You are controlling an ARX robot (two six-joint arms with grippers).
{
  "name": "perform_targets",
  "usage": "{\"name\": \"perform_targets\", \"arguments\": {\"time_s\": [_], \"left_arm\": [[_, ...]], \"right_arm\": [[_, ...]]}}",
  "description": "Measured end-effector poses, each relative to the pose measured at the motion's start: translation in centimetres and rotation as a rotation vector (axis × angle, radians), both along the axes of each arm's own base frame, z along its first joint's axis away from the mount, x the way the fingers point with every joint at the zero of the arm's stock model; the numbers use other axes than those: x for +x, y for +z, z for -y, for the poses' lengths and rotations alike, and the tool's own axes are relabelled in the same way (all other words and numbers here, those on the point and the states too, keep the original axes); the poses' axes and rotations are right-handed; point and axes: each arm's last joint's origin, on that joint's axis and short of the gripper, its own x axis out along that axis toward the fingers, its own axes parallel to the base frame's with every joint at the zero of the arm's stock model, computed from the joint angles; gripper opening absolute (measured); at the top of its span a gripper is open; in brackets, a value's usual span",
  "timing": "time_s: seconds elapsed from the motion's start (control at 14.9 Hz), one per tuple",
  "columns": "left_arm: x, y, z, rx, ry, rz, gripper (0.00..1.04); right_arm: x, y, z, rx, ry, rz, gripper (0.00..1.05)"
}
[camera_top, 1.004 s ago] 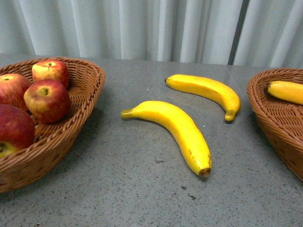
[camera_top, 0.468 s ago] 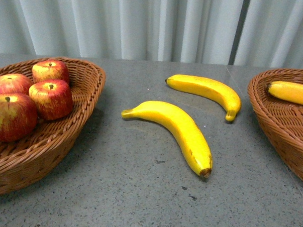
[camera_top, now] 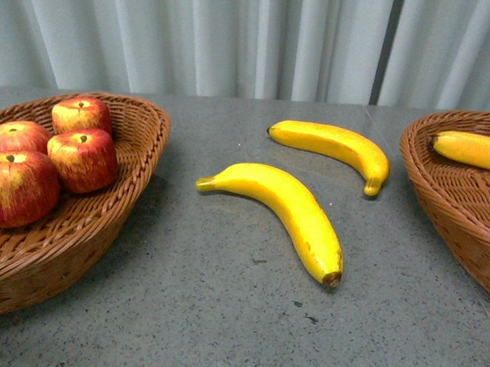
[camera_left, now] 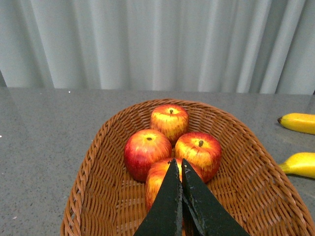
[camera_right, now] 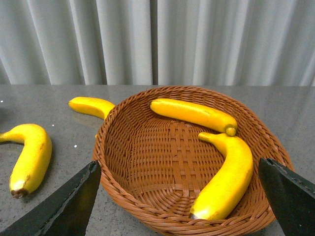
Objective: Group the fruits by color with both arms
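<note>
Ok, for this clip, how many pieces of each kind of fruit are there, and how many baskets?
Apples: 4, all in the left basket
Bananas: 4, two on the table, two in the right basket
Baskets: 2
Total: 8 fruits, 10 things with the baskets

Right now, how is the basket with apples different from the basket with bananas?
The apple basket holds four red apples bunched together; the banana basket holds two yellow bananas with much bare wicker left. The left gripper at the apple basket is shut; the right gripper at the banana basket is wide open. Both baskets are brown woven wicker, sitting on the grey table.
</note>
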Motion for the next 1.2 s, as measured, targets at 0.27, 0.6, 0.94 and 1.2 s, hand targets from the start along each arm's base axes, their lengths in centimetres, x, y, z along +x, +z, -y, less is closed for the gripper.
{"name": "perform_targets", "arguments": {"time_s": [0.27, 0.6, 0.94, 1.2], "left_arm": [[-2.1, -1.1, 0.0, 0.0, -0.003, -0.004, 0.02], [-3.6, -1.9, 0.0, 0.0, -0.003, 0.024, 0.02], [-4.8, -1.9, 0.0, 0.0, -0.003, 0.021, 0.02], [-5.6, -1.9, 0.0, 0.0, -0.004, 0.023, 0.02]], "right_arm": [[0.0, 0.0, 0.0, 0.0, 0.0, 0.0, 0.98], [0.0, 0.0, 0.0, 0.0, 0.0, 0.0, 0.98], [0.0, 0.0, 0.0, 0.0, 0.0, 0.0, 0.98], [0.0, 0.0, 0.0, 0.0, 0.0, 0.0, 0.98]]}}
